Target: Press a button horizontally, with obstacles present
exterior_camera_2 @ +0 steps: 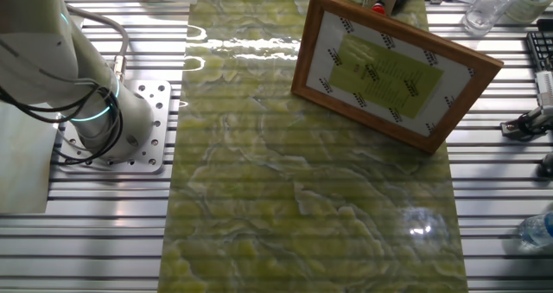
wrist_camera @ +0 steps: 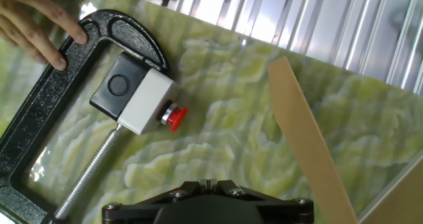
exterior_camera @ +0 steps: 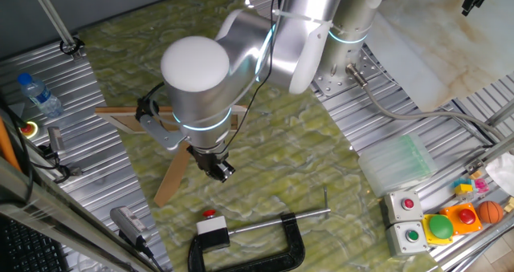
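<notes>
The button is a small red cap on the side of a white box with a black base. It points sideways, to the right in the hand view. In one fixed view the button lies just below my gripper. In the hand view my gripper is at the bottom edge, fingertips touching, with the button up and left of it. The brown wooden strip runs to the right of the button. It also shows in one fixed view, joined to the board, which my arm partly hides.
A black C-clamp surrounds the box, and a person's hand touches its top left. The clamp lies at the table's front. Grey-housed button boxes, a green dome button and a water bottle stand off the mat. A framed sheet leans in the other fixed view.
</notes>
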Controlling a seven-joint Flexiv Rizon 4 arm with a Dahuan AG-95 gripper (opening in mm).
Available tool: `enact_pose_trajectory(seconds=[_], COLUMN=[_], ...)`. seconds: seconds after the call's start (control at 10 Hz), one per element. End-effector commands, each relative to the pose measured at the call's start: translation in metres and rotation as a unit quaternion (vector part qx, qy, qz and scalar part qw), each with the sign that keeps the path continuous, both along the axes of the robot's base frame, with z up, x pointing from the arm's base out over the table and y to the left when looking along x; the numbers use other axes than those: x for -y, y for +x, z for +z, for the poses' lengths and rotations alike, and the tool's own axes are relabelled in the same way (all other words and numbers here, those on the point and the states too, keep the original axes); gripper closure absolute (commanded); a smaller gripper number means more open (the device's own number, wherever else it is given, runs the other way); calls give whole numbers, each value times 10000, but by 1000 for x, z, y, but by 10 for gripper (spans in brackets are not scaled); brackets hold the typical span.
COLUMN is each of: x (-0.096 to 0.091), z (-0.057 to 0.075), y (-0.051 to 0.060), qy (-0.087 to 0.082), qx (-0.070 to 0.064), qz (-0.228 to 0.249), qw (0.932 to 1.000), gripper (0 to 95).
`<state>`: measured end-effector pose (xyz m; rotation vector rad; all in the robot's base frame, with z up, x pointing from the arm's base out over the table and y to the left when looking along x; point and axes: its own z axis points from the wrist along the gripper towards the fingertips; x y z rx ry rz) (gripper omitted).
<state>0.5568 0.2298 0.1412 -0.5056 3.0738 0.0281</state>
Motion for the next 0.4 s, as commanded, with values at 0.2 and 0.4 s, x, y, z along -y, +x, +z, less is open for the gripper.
enact_pose_trajectory(seconds=[0.2,0.4], x=[2,2], z=[0,0], y=[-1,-1], qy=[-28,-14], qx=[10,19], qz=[-35,-60], qw=[10000,10000], gripper=[950,950])
